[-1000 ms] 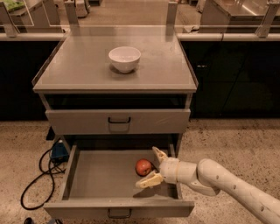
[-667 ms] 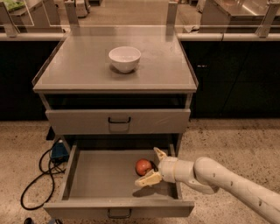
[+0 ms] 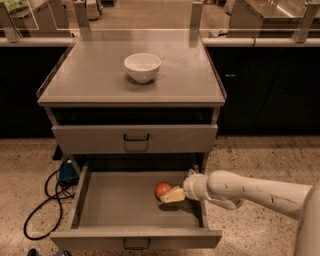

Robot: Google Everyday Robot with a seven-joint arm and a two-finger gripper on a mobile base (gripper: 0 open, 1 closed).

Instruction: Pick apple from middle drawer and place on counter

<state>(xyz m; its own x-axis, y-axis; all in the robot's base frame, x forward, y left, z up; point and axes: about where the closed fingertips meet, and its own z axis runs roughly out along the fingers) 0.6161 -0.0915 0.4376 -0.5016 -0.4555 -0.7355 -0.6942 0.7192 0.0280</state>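
Bowl [image 3: 142, 66] on counter [image 3: 90, 87], near centre, midway between left and right edges. Shut drawer front [image 3: 100, 139] directly below counter's front edge. Middle drawer [image 3: 115, 210] beneath that, standing open, jutting forward past counter's front edge. Apple [image 3: 163, 189] in middle drawer, right of centre. Gripper [image 3: 173, 194] inside drawer, just right of apple, near right wall; arm crosses over right wall. Cable [image 3: 37, 205] on floor, left of drawer.

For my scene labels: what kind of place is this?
Probably a test kitchen or lab: steel worktops behind, a grey counter with a white bowl, a speckled floor. The gripper is in the open middle drawer, beside the apple.
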